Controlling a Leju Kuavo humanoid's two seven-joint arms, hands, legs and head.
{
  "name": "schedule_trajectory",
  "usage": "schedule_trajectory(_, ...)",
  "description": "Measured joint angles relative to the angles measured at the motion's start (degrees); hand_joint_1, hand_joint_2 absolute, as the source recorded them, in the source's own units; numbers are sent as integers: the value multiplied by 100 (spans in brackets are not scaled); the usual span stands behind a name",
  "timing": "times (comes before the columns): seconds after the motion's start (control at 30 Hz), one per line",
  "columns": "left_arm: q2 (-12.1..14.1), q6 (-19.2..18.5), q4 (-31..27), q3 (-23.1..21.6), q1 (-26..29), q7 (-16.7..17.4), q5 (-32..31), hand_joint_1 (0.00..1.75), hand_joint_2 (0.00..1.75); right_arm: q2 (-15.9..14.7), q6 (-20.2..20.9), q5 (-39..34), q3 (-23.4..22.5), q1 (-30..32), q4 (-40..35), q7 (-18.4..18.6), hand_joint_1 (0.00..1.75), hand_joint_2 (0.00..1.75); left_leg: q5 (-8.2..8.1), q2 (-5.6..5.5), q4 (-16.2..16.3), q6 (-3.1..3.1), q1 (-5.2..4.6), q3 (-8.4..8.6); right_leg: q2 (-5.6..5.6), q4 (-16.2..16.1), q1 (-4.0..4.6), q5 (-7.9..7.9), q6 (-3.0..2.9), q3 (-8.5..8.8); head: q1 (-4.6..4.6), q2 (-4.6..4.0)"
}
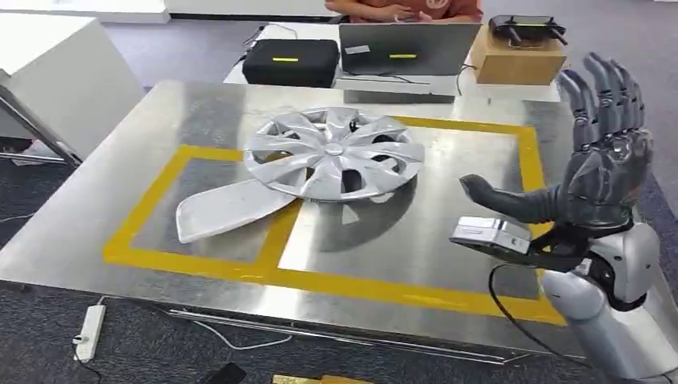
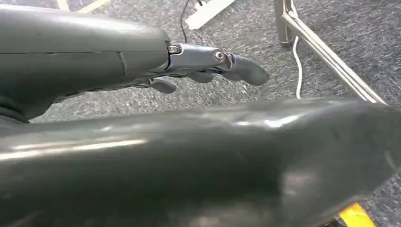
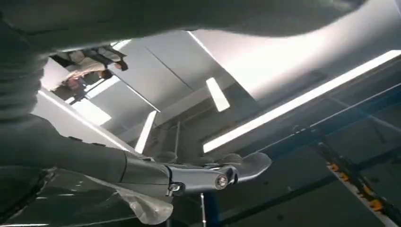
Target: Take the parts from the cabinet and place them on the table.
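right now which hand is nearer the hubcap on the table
Right. The right hand is raised open above the table's right side, beside the hubcap but apart from it. The left hand hangs low over the carpet by a table leg.

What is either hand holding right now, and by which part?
Nothing. The right hand is raised with its fingers spread apart over the table; the left hand hangs above the carpet, holding nothing.

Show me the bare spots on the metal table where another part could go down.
Free: the right box of the yellow tape, between the hubcap and the raised right hand; also the table outside the tape on the left. Crowded: the middle, where the hubcap overlaps the flat grey panel across the tape divider.
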Motion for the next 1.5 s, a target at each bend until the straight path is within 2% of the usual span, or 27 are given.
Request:
schedule_trajectory(0.07, 0, 0, 0, -20, -6, 20, -2, 0, 0, 22, 18, -2, 9, -26, 0, 5, 0, 0, -502, -6, 404, -28, 4, -122, -9, 0, 5, 77, -98, -75, -18, -2)
schedule_trajectory(0.13, 0, 0, 0, -26, -16, 35, -9, 0, 0, 31, 18, -5, 13, -36, 2, 7, 0, 0, -1090, -8, 1333, -37, 2, -383, -14, 2, 44, 169, -145, -197, -31, -2)
schedule_trajectory(0.2, 0, 0, 0, -33, -17, 37, -9, 0, 0, 31, 20, -5, 20, -37, 4, 7, 0, 0, -1298, -9, 1733, -3, -7, -390, -15, 5, 87, 265, -158, -333, -31, -2)
schedule_trajectory(0.23, -2, 0, -2, -39, -17, 39, -9, 0, 0, 33, 20, -5, 22, -37, 2, 7, 0, 0, -1241, -12, 1580, 27, -16, -226, -14, 5, 106, 319, -156, -398, -31, -2)
schedule_trajectory(0.33, 0, 0, -6, -66, -41, 39, -15, 0, 0, 33, 18, -5, 22, -61, 0, 7, 0, 0, -884, -34, 58, 244, -107, 885, -1, 1, 140, 489, -130, -545, -28, -2)
schedule_trajectory(0.37, 13, 0, -11, -68, -64, 39, -17, 0, 0, 33, 15, -5, 17, -60, -2, 7, 0, 0, -953, -21, -89, 245, -132, 917, -5, -3, 169, 531, -94, -569, -20, -2)
schedule_trajectory(0.43, -2, 0, -11, -70, -72, 39, -17, 0, 0, 33, 15, -5, 20, -66, 0, 7, 0, 0, -814, -19, -90, 239, -180, 841, -37, -58, 114, 647, -33, -581, -22, -2)
schedule_trajectory(0.5, -7, 0, -11, -70, -42, 42, -17, 0, 0, 37, 15, -7, 26, -56, 0, 7, 0, 0, -647, -19, -167, 308, -192, 779, -41, -162, 107, 794, 59, -591, -22, -2)
schedule_trajectory(0.53, -2, 0, -11, -70, -53, 42, -17, 0, 0, 37, 15, -7, 22, -52, 2, 7, 0, 0, -541, 15, -214, 333, -162, 741, -37, -122, 87, 647, 64, -634, -20, -2)
schedule_trajectory(0.63, -4, -2, -11, -70, -58, 44, -20, 0, 0, 37, 15, -9, 15, -51, 2, 24, 0, 0, -341, 23, -226, 417, -175, 484, -46, 885, 97, -390, 74, -940, 0, -2)
schedule_trajectory(0.67, -15, -4, -11, -70, -50, 48, -20, 0, 0, 37, 11, -7, 13, -41, 2, 26, 0, 0, -269, 29, -224, 421, -186, 385, -46, 1315, 104, -598, 83, -1005, -7, -2)
schedule_trajectory(0.7, -17, -2, -11, -70, -45, 50, -20, 0, 0, 37, 9, -7, 4, -21, 2, 26, 0, 0, -198, 37, -216, 420, -191, 286, -46, 1582, 108, -601, 88, -995, -2, -2)
schedule_trajectory(0.77, -20, -2, -11, -70, -42, 55, -20, 0, 0, 37, -2, -5, -4, 29, 2, 31, 0, 0, -70, 43, -208, 402, -193, 114, -47, 1444, 113, -260, 86, -673, -2, -2)
schedule_trajectory(0.8, -22, -2, -11, -70, -41, 64, -15, 0, 0, 37, -4, -5, -4, 36, 2, 33, 0, 0, -11, 43, -194, 386, -192, 28, -54, 1058, 112, -81, 80, -318, -4, -2)
schedule_trajectory(0.83, -22, -2, -11, -72, -42, 68, -15, 0, 0, 37, -6, -5, -7, 32, 0, 33, 0, 0, 37, 42, -171, 365, -192, -23, -69, 567, 113, -62, 69, 79, -4, -2)
schedule_trajectory(0.87, -24, -2, -11, -79, -39, 68, -15, 0, 0, 37, -13, -5, -13, 28, -7, 35, 0, 0, 71, 42, -138, 334, -212, -69, -91, 16, 129, -247, 54, 531, -2, -2)
schedule_trajectory(0.9, -26, 0, -11, -83, -39, 70, -15, 0, 0, 37, -28, -2, -18, 39, -26, 40, 0, 0, 111, 51, -99, 312, -222, -109, -87, -369, 139, -386, 40, 769, -22, -2)
schedule_trajectory(1.0, -24, 2, -11, -85, -6, 74, 18, 0, 0, 37, -76, 0, -63, 179, -33, 40, 0, 0, 276, 47, -121, 220, -199, -147, -71, -351, 164, -316, -47, 619, -11, -2)
schedule_trajectory(1.03, -13, 4, -11, -85, 8, 70, 22, 0, 0, 37, -101, 15, -77, 240, -33, 40, 0, 0, 205, 36, -100, 180, -184, -185, -96, -369, 120, -253, -87, 641, -2, -2)
schedule_trajectory(1.07, -11, 9, -11, -85, 29, 63, 35, 0, 0, 37, -122, 63, -98, 313, -50, 40, 0, 0, -71, 11, 43, 120, -176, -231, -96, -368, 123, -203, -132, 586, -26, -2)
schedule_trajectory(1.13, -7, 13, -11, -85, 63, 53, 55, 0, 0, 37, -185, 146, -146, 482, -103, 31, 0, 0, -767, 6, 877, 42, -128, -422, -107, -360, 125, -85, -187, 458, -40, -2)
schedule_trajectory(1.2, -4, 13, -11, -85, 77, 50, 59, 0, 0, 37, -216, 170, -162, 608, -122, 31, 0, 0, -1053, 6, 1603, 1, -97, -530, -100, -323, 124, 10, -184, 301, -42, -2)
schedule_trajectory(1.27, 9, 15, -11, -88, 77, 50, 72, 0, 0, 37, -288, 194, -212, 809, -188, 31, 0, 0, -798, 5, 1479, -9, -60, -273, -96, -273, 123, 97, -166, 131, -42, -2)
schedule_trajectory(1.33, 24, 15, -11, -94, 83, 50, 72, 0, 0, 37, -413, 208, -315, 1043, -298, 22, 0, 0, -491, -9, 594, 19, -53, 370, -94, -232, 121, 155, -126, 13, -44, -2)
schedule_trajectory(1.37, 28, 15, -11, -96, 82, 50, 77, 0, 0, 37, -506, 216, -369, 1162, -380, 7, 0, 0, -576, -57, 119, 54, -55, 668, -97, -219, 118, 179, -102, -21, -46, -2)
schedule_trajectory(1.4, 35, 15, -11, -96, 83, 48, 81, 0, 0, 37, -581, 225, -428, 1268, -454, -24, 0, 0, -632, -91, -126, 88, -76, 803, -106, -210, 140, 207, -66, -52, -31, -2)
schedule_trajectory(1.5, 52, 11, -11, -96, 109, 42, 118, 0, 0, 37, -699, 234, -544, 1619, -598, -76, 0, 0, -597, -91, -172, 176, -117, 763, -102, -263, 107, 363, 53, -93, -41, -2)
